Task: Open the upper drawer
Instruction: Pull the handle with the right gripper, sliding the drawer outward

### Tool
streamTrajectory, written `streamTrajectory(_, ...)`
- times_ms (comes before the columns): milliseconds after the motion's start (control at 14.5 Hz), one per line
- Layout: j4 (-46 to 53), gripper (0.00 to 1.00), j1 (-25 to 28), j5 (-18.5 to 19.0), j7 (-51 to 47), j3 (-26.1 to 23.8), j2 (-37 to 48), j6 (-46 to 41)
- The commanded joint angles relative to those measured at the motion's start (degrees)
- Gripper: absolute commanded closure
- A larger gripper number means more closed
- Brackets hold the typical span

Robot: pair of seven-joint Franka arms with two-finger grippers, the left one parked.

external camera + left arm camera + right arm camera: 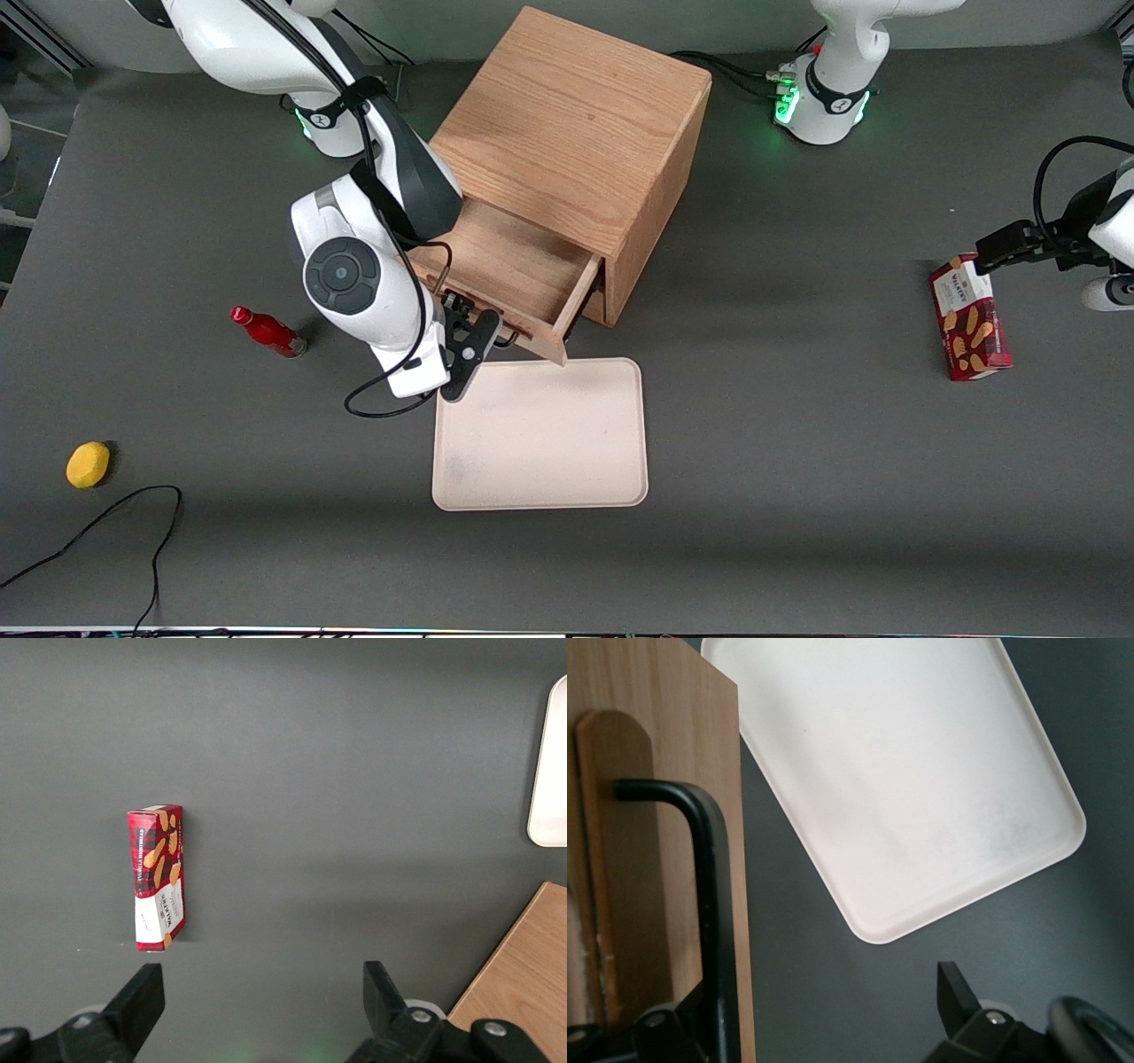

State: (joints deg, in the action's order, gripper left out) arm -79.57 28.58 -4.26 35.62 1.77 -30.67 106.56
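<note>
- The red box [970, 317], lying flat toward the parked arm's end of the table [797, 496], carries a white label reading "Walkers" and pictures of biscuits.
- The upper drawer [523, 270] stands pulled out of the oak cabinet [576, 133]; its visible inside is bare wood.
- The gripper [474, 341] sits at the drawer's front, fingers spread apart, one finger beside the black handle [709, 904].
- The cream tray [540, 434] lies bare just in front of the drawer.
- A red bottle [268, 332] and a yellow fruit-like object [88, 464] lie toward the working arm's end.
</note>
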Motion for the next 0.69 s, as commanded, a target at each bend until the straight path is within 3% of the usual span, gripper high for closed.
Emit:
streamTrajectory(0, 4.68, 0.00, -1.68, -0.04, 1.82, -0.19, -2.11, -2.59)
streamTrajectory(622, 7.23, 0.00, -2.74, -0.04, 1.82, -0.19, -4.39, -1.28)
